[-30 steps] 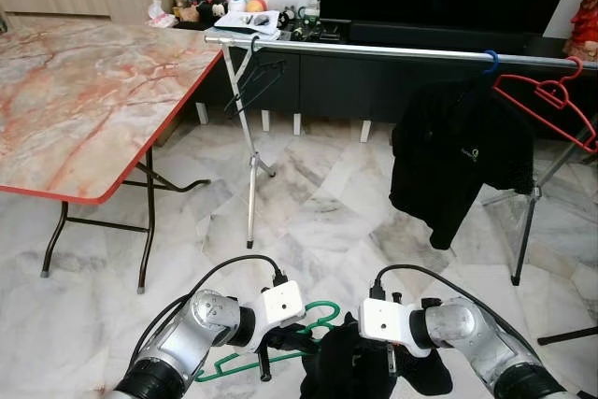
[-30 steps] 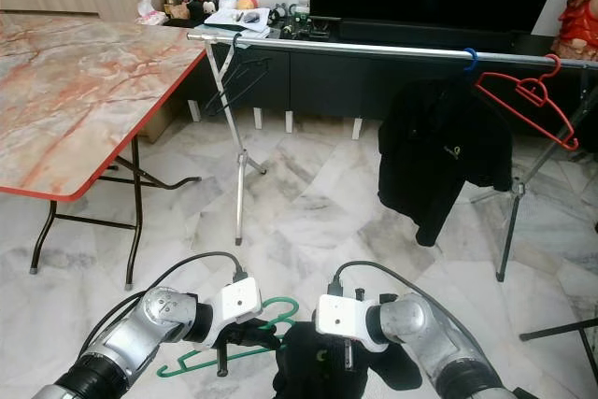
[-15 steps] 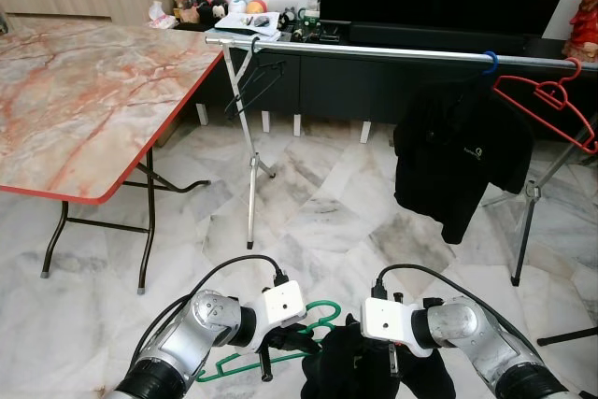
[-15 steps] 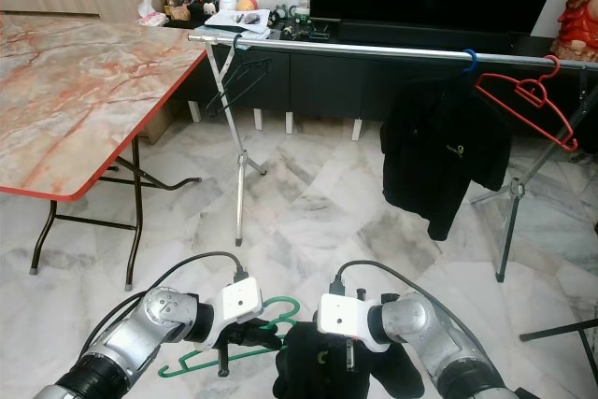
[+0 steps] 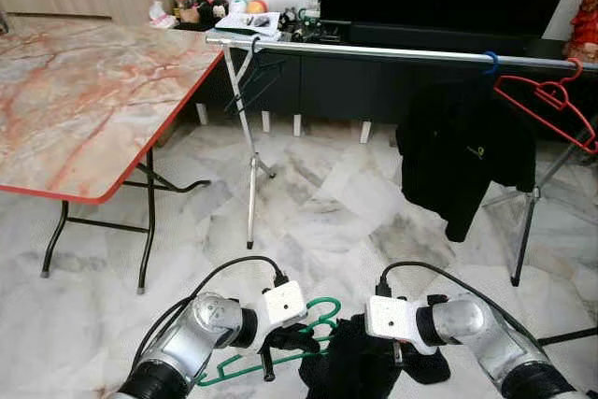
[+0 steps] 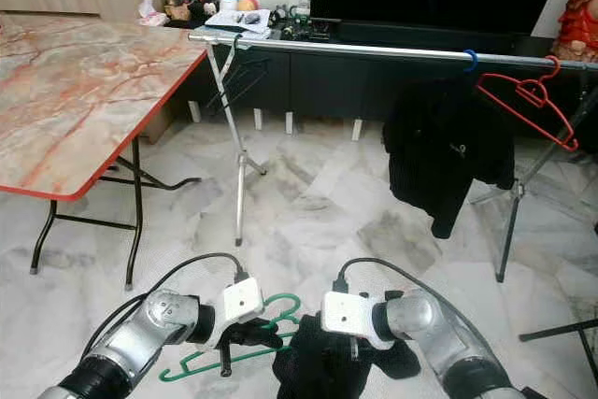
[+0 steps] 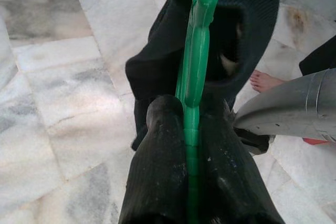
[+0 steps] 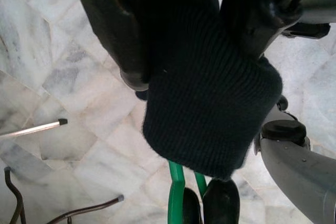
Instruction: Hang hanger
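Low in front of me my left gripper (image 5: pixel 283 344) is shut on a green plastic hanger (image 5: pixel 316 313); its black fingers (image 7: pixel 168 182) clamp the green bar (image 7: pixel 195 61). A dark knitted garment (image 5: pixel 360 366) hangs on that hanger, and my right gripper's fingers stand apart with its fabric (image 8: pixel 205 108) between them. Ahead stands a silver clothes rail (image 5: pixel 374 49) on tripod legs. A black hanger (image 5: pixel 254 77) hangs at its left end. Toward its right end hang a black shirt (image 5: pixel 464 151) on a blue hook and a bare red hanger (image 5: pixel 547 105).
A marble-patterned folding table (image 5: pixel 84 91) with a red edge stands to my left. A dark TV cabinet (image 5: pixel 374 77) with small items on top runs behind the rail. A person's bare foot (image 7: pixel 265 81) rests on the marble floor nearby. Open floor (image 5: pixel 318 212) lies between me and the rail.
The black shirt on the rail has swung and turned, looking about as wide as before. My left gripper keeps its hold, and both grippers sit about where they were in view.
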### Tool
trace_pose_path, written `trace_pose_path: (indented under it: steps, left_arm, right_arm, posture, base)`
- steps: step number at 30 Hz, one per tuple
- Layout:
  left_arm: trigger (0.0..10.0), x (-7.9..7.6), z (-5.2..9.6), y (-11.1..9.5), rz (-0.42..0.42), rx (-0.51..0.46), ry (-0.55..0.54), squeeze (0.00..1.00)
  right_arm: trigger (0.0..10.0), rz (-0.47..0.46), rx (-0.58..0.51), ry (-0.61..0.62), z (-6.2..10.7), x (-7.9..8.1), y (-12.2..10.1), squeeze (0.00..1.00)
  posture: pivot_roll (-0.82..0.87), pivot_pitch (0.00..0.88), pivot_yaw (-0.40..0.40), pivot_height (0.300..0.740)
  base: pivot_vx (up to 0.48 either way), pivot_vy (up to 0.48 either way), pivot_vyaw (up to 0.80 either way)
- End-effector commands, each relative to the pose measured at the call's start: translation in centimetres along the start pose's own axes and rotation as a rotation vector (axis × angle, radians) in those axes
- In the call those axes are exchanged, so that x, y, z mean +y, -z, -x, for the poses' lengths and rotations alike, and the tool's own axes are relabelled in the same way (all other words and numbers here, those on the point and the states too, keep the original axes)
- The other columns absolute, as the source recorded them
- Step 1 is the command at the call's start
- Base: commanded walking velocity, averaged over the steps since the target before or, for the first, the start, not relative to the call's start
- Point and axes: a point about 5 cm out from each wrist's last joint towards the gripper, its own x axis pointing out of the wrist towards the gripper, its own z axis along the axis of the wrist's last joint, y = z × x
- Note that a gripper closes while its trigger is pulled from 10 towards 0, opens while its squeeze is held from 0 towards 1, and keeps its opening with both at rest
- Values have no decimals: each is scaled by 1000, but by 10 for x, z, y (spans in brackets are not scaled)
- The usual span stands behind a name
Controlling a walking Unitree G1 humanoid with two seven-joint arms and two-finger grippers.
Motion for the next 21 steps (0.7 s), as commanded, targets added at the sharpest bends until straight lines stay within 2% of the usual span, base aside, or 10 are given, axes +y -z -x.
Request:
trace_pose_path:
  steps: [1, 2, 5, 6, 7, 8, 12, 14, 17, 21]
  left_arm:
    - [0, 6, 5, 0, 17, -30, -60, 0]
    - [0, 6, 5, 0, 17, -33, -67, 0]
    - [0, 7, 4, -1, 18, -37, -73, 0]
    - [0, 7, 4, -1, 17, -38, -74, 0]
    - [0, 7, 4, -1, 17, -40, -74, 0]
    - [0, 7, 3, -1, 17, -42, -75, 0]
    - [0, 7, 2, -2, 20, -48, -81, 0]
    - [0, 7, 2, -2, 22, -53, -90, 0]
    - [0, 7, 2, -2, 23, -54, -93, 0]
    - [0, 7, 2, -1, 26, -54, -91, 0]
  right_arm:
    - [10000, -6, -10, 5, 3, 2, 2, 141]
    - [10000, -7, -14, 9, 3, 2, 2, 0]
    - [9608, -28, -38, 25, 2, 2, 1, 0]
    - [5647, -32, -52, 31, 2, 3, 0, 0]
    - [2392, -39, -64, 40, 1, 2, -1, 0]
    - [0, -50, -86, 62, 1, 2, -2, 0]
    - [0, -86, -139, 137, 3, -3, -5, 0]
    - [0, -143, -198, 198, 5, -5, -6, 0]
    - [0, -170, -227, 215, 6, -4, -5, 0]
    - [627, -225, -277, 228, 7, 3, -3, 0]
  posture:
    - [45, 67, -17, 740]
    - [45, 68, -18, 740]
    - [45, 68, -18, 740]
    - [45, 68, -18, 740]
    - [45, 68, -18, 740]
    - [45, 68, -18, 740]
    - [45, 71, -21, 740]
    - [45, 72, -20, 740]
    - [47, 74, -19, 740]
    - [45, 75, -17, 740]
  base:
    - [0, 0, 0]
    - [0, 0, 0]
    - [0, 0, 0]
    - [0, 0, 0]
    - [0, 0, 0]
    - [0, 0, 0]
    - [0, 0, 0]
    - [0, 0, 0]
    - [0, 0, 0]
    - [0, 0, 0]
